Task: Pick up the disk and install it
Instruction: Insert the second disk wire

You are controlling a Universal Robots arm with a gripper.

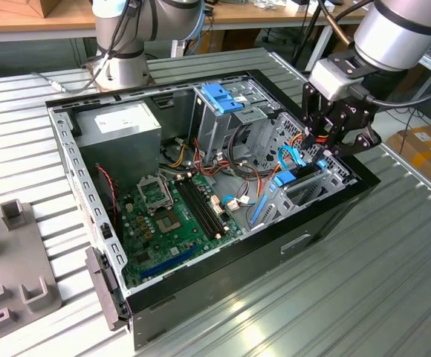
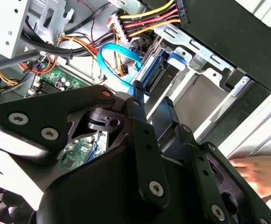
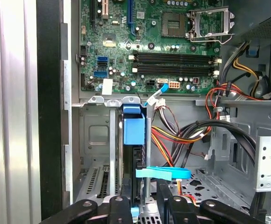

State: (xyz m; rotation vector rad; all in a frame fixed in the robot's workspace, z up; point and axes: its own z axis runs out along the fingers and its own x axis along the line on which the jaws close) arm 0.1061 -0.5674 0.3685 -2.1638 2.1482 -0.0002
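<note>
While the disk (image 3: 134,133) stands on edge between the rails of the drive bay (image 3: 97,140) in a corner of the open computer case (image 1: 290,249), the install step is judged to be in hand, the pickup being done. The pincer (image 1: 321,155) is placed right at the disk's outer edge; whether it is clenched on the caddy or released cannot be told. Seating is judged to call for straight travel along the rails, clear of the blue cable (image 3: 163,173) lying across just beside. One disk, one pincer, one case on the counter (image 1: 364,297) and one person's hand (image 2: 261,173) are counted.
</note>
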